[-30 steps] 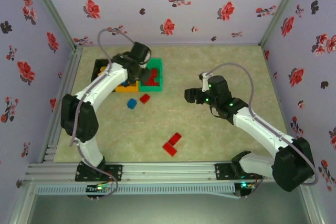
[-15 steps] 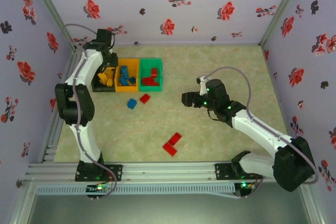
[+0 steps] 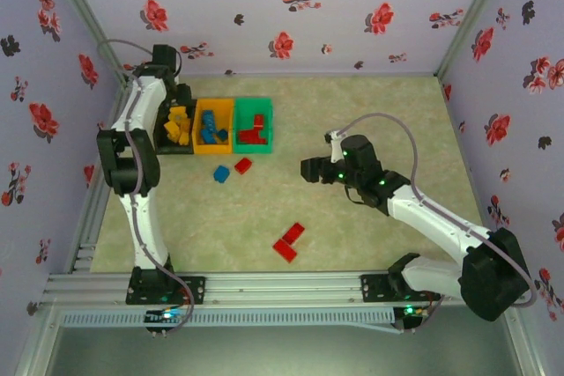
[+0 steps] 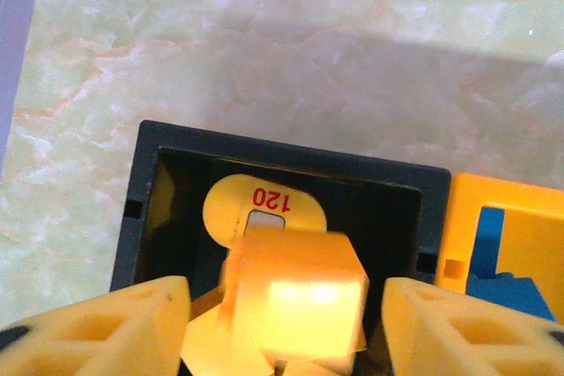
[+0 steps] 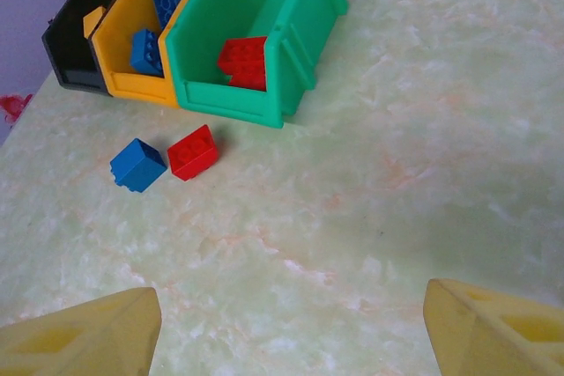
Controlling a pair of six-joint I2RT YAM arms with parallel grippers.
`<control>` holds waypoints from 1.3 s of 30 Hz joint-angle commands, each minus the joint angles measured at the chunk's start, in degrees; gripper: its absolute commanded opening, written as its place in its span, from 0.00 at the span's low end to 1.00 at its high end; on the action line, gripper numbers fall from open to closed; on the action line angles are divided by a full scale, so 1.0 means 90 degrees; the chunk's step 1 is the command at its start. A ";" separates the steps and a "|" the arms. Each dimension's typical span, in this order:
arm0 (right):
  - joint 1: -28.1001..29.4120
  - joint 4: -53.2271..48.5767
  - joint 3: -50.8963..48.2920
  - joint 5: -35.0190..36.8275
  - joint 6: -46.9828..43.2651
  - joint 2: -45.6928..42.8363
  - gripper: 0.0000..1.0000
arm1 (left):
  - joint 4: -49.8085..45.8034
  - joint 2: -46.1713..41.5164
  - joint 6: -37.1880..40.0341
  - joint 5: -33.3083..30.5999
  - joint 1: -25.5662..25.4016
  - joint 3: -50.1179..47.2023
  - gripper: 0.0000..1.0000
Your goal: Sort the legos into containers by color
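Left gripper (image 4: 286,310) over far-left black bin (image 4: 291,163): jaws parted, yellow brick (image 4: 295,292) between them, gaps either side. Right gripper (image 5: 291,323) spread wide over the table (image 5: 423,156).

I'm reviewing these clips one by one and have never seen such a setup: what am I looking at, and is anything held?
Two robot arms stand at a table. The wide picture looks down from above; the other two come from wrist cameras. Three bins stand in a row: a black bin, an orange bin holding blue bricks, a green bin holding red ones. A blue brick, a red brick and a red pair lie loose. The left tool hangs open over the black bin, a yellow brick between its fingers with gaps either side: not gripped. The right tool is open, empty.
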 commanded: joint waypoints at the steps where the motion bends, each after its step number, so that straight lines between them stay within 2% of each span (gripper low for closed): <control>1: 0.0103 0.0026 0.0179 0.0137 -0.0008 -0.0013 0.79 | -0.0158 0.0022 0.0057 0.0118 0.0012 0.0261 0.64; 6: 0.0199 -0.0024 0.0283 0.0211 -0.0064 0.0130 0.79 | -0.0351 -0.0226 -0.0119 0.0118 0.0002 0.0151 0.64; 12: 0.0483 -0.0137 0.0452 0.0383 -0.0238 0.0468 0.79 | -0.0280 -0.1214 -0.0338 0.0113 -0.0165 -0.0837 0.64; 17: 0.0746 -0.0389 0.0718 0.0561 -0.0292 0.0886 0.80 | 0.0131 -0.2332 -0.0564 0.0137 -0.0505 -0.2149 0.64; 22: 0.0971 -0.1292 0.1364 0.0663 -0.0051 0.1357 0.80 | 0.0786 -0.3457 -0.0952 0.0249 -0.0873 -0.3696 0.65; 25: 0.1138 -0.1590 0.1670 0.0845 -0.0040 0.1600 0.80 | 0.0949 -0.3873 -0.1124 0.0259 -0.1095 -0.4250 0.65; 32: 0.1571 -0.0661 0.2007 0.1057 0.0130 0.2453 0.81 | 0.1084 -0.4447 -0.1434 0.0192 -0.1365 -0.5034 0.65; 36: 0.1814 -0.0570 0.2543 0.2005 0.0902 0.3131 0.82 | 0.0952 -0.4590 -0.1406 0.0138 -0.1359 -0.5149 0.65; 39: 0.1838 -0.0240 0.2769 0.2218 0.1963 0.3636 0.81 | 0.0922 -0.4753 -0.1424 0.0133 -0.1357 -0.5233 0.66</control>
